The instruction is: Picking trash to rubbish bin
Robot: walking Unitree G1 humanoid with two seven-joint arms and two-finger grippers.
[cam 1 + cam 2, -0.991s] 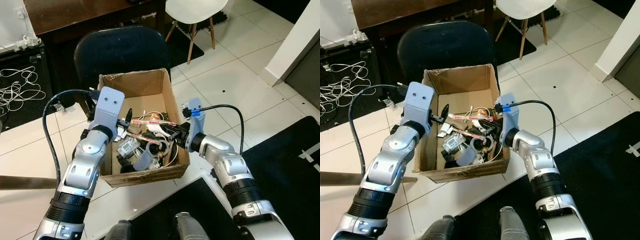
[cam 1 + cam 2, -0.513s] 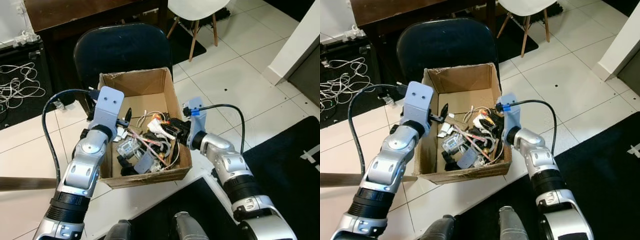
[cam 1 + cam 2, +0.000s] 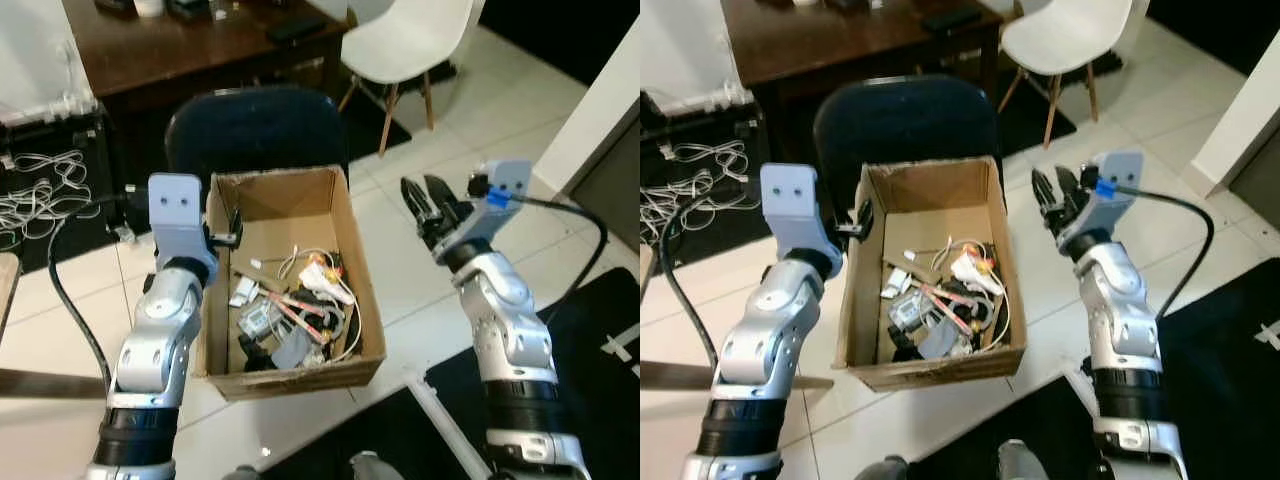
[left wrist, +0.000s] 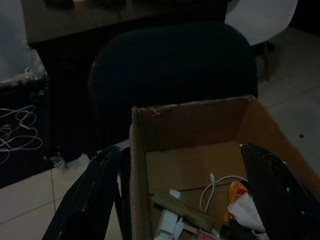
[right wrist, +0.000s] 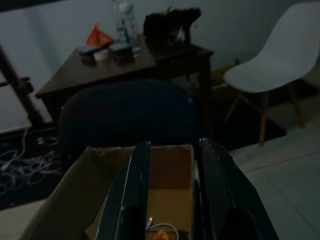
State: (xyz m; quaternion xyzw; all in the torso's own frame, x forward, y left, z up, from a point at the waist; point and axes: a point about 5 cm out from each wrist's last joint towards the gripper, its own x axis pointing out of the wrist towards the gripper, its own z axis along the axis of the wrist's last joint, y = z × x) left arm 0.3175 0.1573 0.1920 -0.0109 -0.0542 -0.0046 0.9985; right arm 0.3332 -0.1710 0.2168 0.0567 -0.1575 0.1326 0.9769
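Right gripper (image 3: pixel 428 200): lifted out of the cardboard box (image 3: pixel 345 215) since a second ago, now raised beside it; jaws slightly parted, empty.
Left gripper (image 3: pixel 862 218): drawn back to the box's left wall; jaws spread wide.
Trash (image 3: pixel 295 310): lies heaped inside the box.
Meaning: drop apparently complete.

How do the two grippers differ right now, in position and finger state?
The left gripper sits at the box's left wall, fingers straddling it, spread wide. The right gripper is raised beside the box over the floor tiles, fingers only slightly parted. The left is lower and hovers over the cardboard, the right is clear of it. Both are empty and point toward the dark chair.
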